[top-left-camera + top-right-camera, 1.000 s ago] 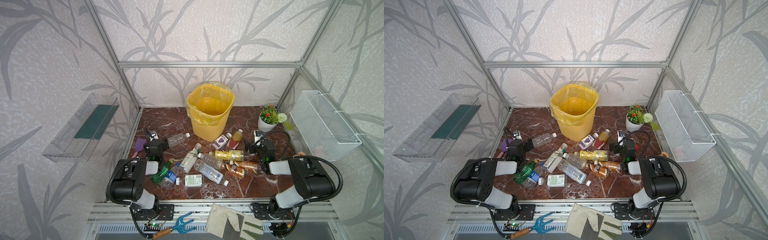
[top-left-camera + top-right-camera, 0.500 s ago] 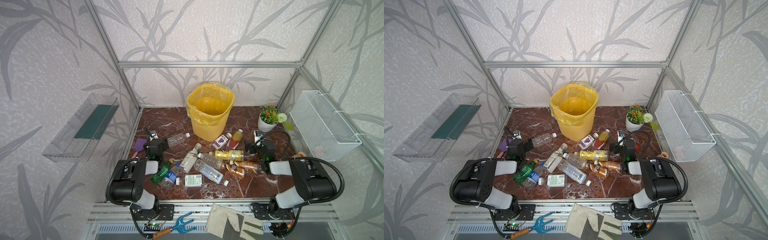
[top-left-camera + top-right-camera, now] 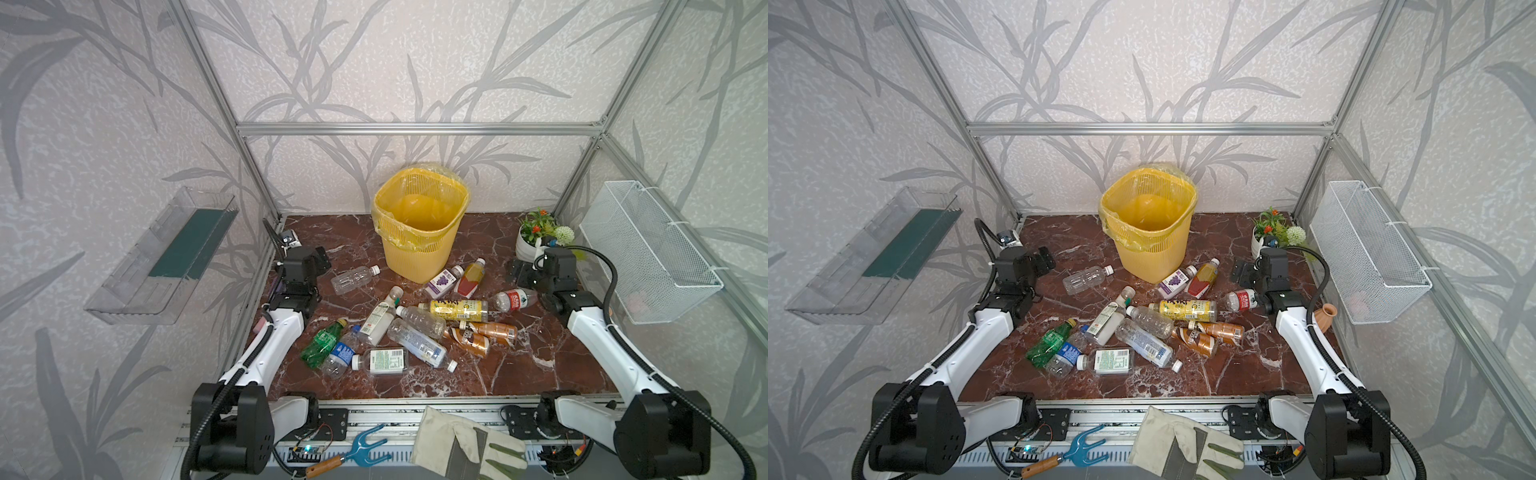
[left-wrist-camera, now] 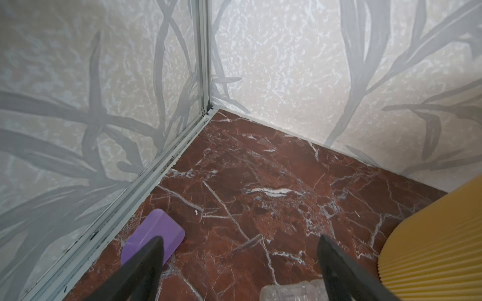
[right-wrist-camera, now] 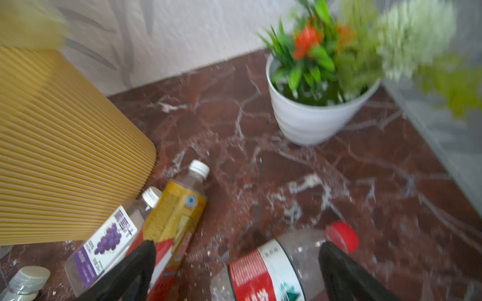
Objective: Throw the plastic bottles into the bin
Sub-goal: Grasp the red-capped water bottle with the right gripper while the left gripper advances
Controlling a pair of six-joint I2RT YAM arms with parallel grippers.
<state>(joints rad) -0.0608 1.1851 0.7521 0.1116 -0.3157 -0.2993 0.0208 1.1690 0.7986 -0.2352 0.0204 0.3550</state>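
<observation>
Marble table (image 3: 519, 374) carries the lot. Wire basket (image 3: 648, 257) hangs on the side wall well right of the bin (image 3: 415, 257), and a clear shelf (image 3: 166, 257) hangs well left of it. The bin stands upright at the back, with a yellow liner over its rim. A glove (image 3: 465, 444) lies on the front rail, well in front of the bin, with a hand fork (image 3: 357, 451) just beside it. The plant pot (image 3: 525, 251) is right of the bin.

All bottles (image 3: 419, 345) lie on the table, in front of the bin:
- The purple-label bottle (image 3: 442, 283) is just beside the bin's base, with the juice bottle (image 3: 469, 279) touching it.
- The clear bottle (image 3: 353, 279) is front-left of the bin, on its own.
- The red-label bottle (image 3: 515, 300) is front-right of the bin.
- The yellow-label bottle (image 3: 457, 309), brown pair (image 3: 498, 331), green bottle (image 3: 320, 343) and the others form a loose overlapping pile farther in front.

The left gripper (image 4: 240, 237) is left of the bin, high over the table, with jaws wide apart and nothing between them. The clear bottle's end shows near one finger. A purple scraper (image 4: 154, 237) lies by the wall, partly behind the other finger.

The right gripper (image 5: 237, 243) is front-right of the bin, jaws wide apart, not clamped on anything. The red-label bottle lies below it, seen between the fingers. The wrist view is blurred, so I can't tell if they touch.
</observation>
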